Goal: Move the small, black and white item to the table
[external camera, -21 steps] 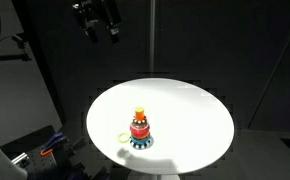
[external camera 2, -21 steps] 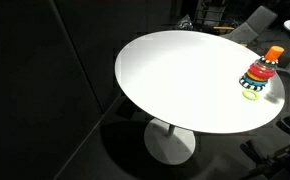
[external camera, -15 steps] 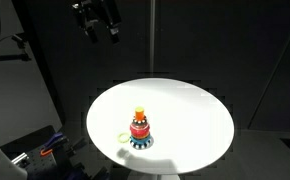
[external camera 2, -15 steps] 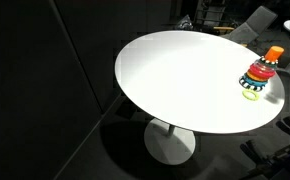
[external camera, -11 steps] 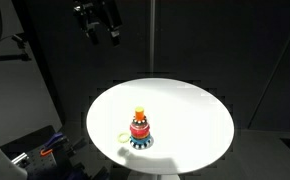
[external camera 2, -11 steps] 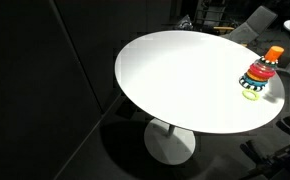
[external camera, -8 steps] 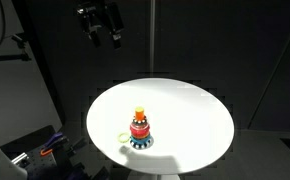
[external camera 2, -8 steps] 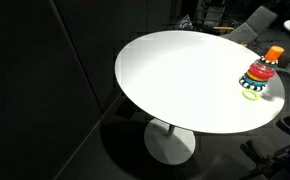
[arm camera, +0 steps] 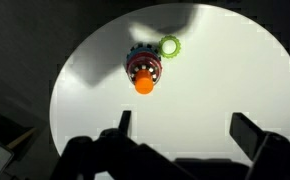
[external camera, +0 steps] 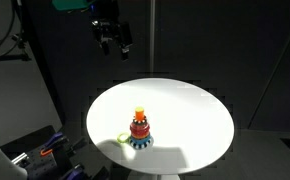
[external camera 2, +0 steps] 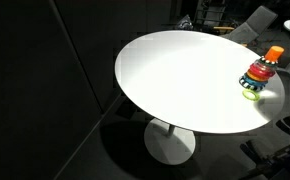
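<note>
Round white tabletop (external camera: 185, 110) carries everything. Gripper (external camera: 113, 40) hangs high above it, well apart from the toys. In wrist view the fingers (arm camera: 247, 132) stand wide apart w/ nothing btwn them. Toy stack (external camera: 139, 130) stands upright near the tabletop's edge, orange knob (external camera 2: 273, 53) on top. Yellow-green ring (arm camera: 170, 46) lies flat on the tabletop just beside the stack's base. Small black and white item (external camera 2: 263, 64) sits in the stack, under the knob & above the red ring (external camera 2: 257, 73). Too small for detail.

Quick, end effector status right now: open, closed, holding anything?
End effector: open, fingers wide apart, holding nothing, up above the round white table.
</note>
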Controlling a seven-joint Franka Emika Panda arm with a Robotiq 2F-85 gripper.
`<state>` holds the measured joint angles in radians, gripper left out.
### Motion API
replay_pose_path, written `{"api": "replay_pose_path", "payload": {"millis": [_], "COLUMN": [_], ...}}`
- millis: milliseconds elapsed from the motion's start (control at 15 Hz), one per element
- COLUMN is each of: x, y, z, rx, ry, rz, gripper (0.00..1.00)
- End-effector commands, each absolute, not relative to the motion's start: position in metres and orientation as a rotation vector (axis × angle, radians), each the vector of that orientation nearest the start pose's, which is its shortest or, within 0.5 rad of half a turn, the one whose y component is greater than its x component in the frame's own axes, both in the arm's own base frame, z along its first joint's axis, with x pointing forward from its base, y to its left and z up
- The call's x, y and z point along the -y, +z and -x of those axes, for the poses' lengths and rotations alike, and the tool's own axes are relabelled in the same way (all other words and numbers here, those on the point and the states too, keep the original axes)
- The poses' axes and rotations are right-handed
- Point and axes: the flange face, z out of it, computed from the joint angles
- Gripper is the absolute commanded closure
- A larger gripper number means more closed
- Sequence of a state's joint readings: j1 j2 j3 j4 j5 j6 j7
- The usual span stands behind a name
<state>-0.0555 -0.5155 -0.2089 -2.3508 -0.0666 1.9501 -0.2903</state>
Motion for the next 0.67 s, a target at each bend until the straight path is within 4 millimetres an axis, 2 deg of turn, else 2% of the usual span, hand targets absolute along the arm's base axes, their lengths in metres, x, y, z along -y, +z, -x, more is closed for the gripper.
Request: {"api": "replay_pose_path", "payload": {"millis": [0, 600], "x": [0.126, 0.133], "y": [0.515, 0.445], "z": [-0.417, -0.444], "rx": [0.001, -0.19], "ry": [-0.125, -0.111], "rz": [3.127, 3.152], "gripper": [0.0, 0.0]}}
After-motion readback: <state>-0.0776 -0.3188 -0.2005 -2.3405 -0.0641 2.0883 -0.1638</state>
